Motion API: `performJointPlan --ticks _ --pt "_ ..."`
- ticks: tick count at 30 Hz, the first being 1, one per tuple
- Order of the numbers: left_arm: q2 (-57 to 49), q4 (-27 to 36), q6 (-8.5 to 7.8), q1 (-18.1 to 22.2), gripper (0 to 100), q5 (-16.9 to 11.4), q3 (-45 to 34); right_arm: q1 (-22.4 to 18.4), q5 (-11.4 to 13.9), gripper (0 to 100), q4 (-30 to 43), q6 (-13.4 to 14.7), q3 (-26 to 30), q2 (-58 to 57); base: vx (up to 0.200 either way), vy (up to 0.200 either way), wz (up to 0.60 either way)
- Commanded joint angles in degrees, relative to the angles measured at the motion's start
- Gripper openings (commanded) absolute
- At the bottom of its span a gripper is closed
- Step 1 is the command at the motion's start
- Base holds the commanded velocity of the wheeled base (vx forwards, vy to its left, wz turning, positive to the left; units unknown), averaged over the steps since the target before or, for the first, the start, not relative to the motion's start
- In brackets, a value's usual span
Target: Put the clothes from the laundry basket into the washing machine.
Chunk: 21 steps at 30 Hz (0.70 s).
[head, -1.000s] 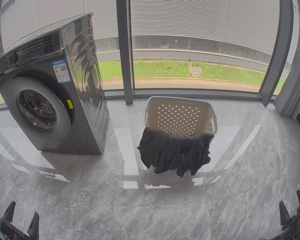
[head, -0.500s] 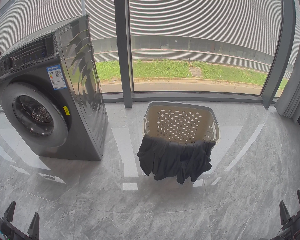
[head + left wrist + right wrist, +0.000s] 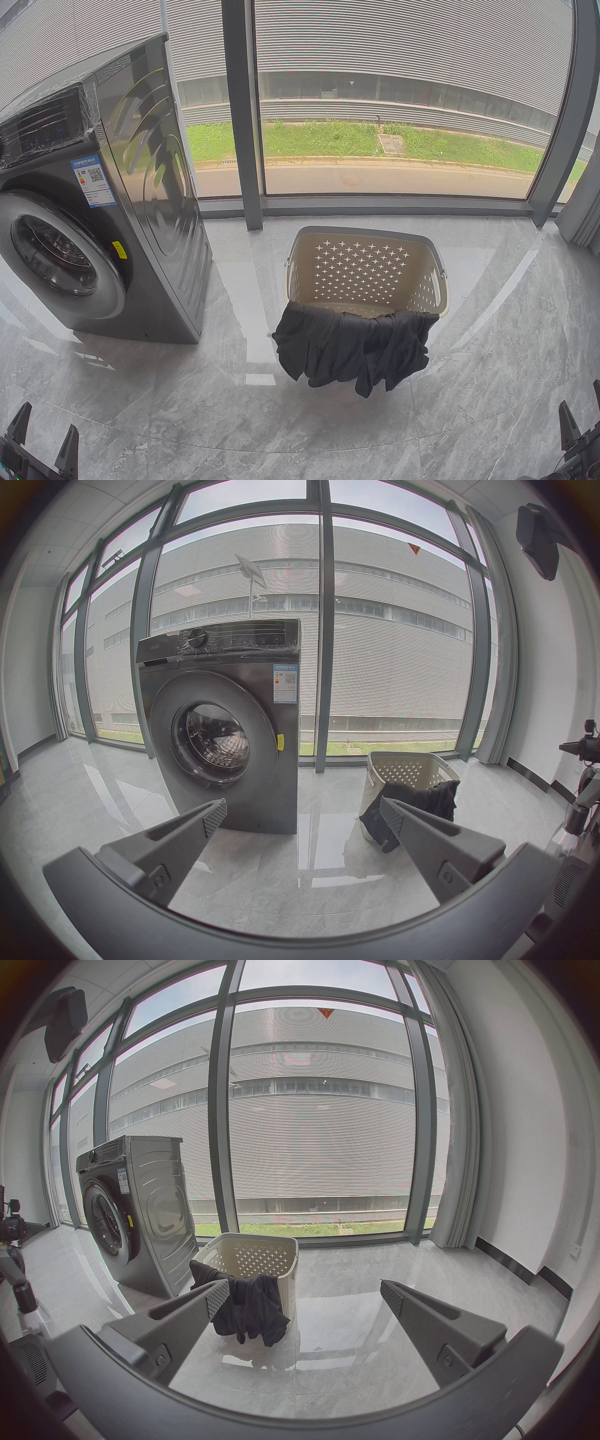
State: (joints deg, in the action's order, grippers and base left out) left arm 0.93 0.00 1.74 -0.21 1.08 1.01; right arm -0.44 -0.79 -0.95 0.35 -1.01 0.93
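— Where are the clothes?
— Black clothes (image 3: pixel 353 353), draped over the near rim of the beige laundry basket (image 3: pixel 365 247). Hanging down the outer wall toward the grey marble floor (image 3: pixel 187 400). Star-shaped holes across the basket's far wall.

— And the washing machine (image 3: pixel 150 187)?
— Dark grey front-loader, standing on the floor to the robot's left of the basket, apart from it. Round door (image 3: pixel 59 256) facing into the room, clear film (image 3: pixel 44 122) wrapped over the control panel.

— Grippers?
— Spread wide and empty, the left gripper (image 3: pixel 302 805), high over the floor on the robot's left and well apart from basket and machine. Likewise spread and empty, the right gripper (image 3: pixel 302 1285), high on the robot's right, with the basket and its clothes beyond its fingers.

— Backdrop?
— Floor-to-ceiling window (image 3: pixel 240 112) behind basket and machine. Outside, a strip of grass (image 3: pixel 350 137) and a ribbed grey building (image 3: pixel 387 56). Pale curtain (image 3: pixel 456 1147) at the window's right end.
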Motion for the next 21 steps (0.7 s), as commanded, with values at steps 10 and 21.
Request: performJointPlan --ticks 10,21 --pt "-0.93 0.00 0.01 0.03 100 0.06 -1.01 0.00 0.00 100 -0.02 0.00 1.01 -0.93 0.000 -0.180 0.00" --pt "-0.93 0.00 -0.07 0.03 100 -0.03 -1.01 0.00 0.00 100 -0.02 0.00 1.01 -0.93 0.000 -0.055 0.00"
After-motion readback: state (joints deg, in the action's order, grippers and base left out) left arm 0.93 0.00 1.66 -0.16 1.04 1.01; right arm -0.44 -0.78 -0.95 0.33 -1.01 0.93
